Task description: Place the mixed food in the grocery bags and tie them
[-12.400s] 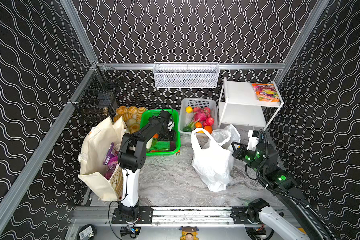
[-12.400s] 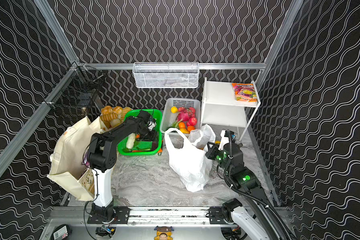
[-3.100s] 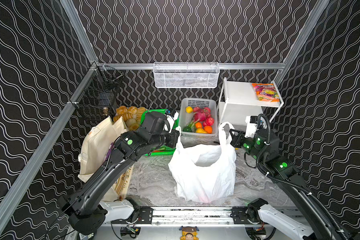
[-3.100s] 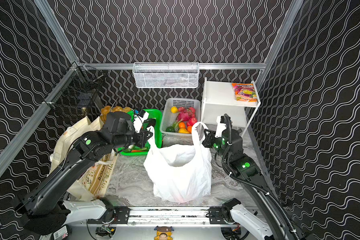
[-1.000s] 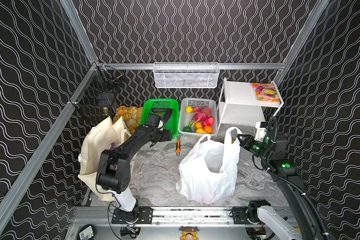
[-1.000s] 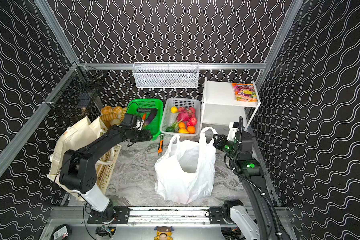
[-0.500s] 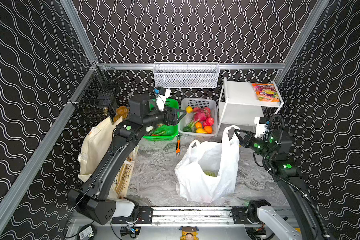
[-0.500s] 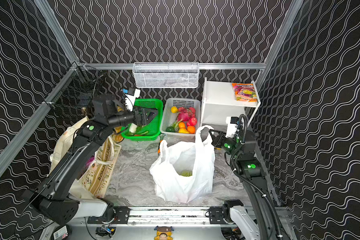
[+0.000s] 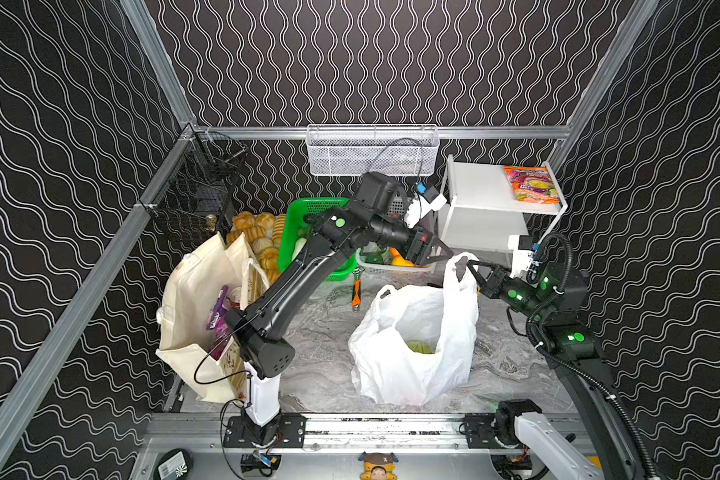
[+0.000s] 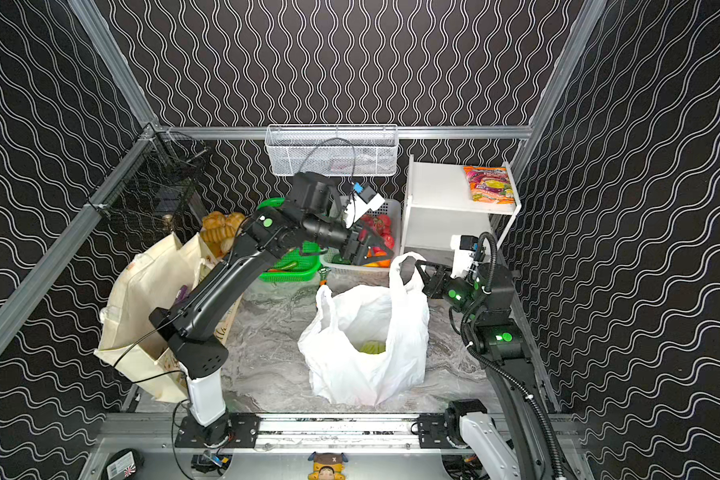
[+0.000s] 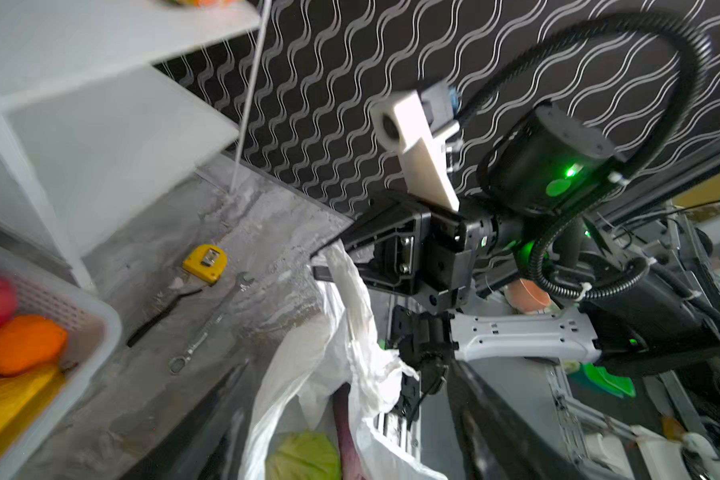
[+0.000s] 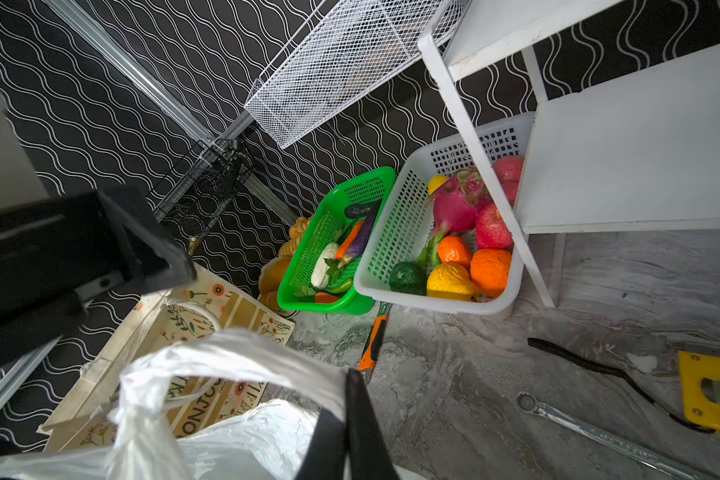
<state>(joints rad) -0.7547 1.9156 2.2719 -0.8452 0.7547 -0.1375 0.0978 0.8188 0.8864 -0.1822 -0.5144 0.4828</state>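
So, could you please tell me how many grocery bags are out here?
2. The cream canvas tote stands on the left; the white plastic bag stands in the middle, with one handle pinched by the right tool. No others are visible.

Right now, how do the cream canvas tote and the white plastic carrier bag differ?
The cream canvas tote stands unheld at left; the white plastic carrier bag sits mid-table, one handle pinched by the right gripper. The tote shows purple packets, the plastic bag a green vegetable. Both gape open, untied.
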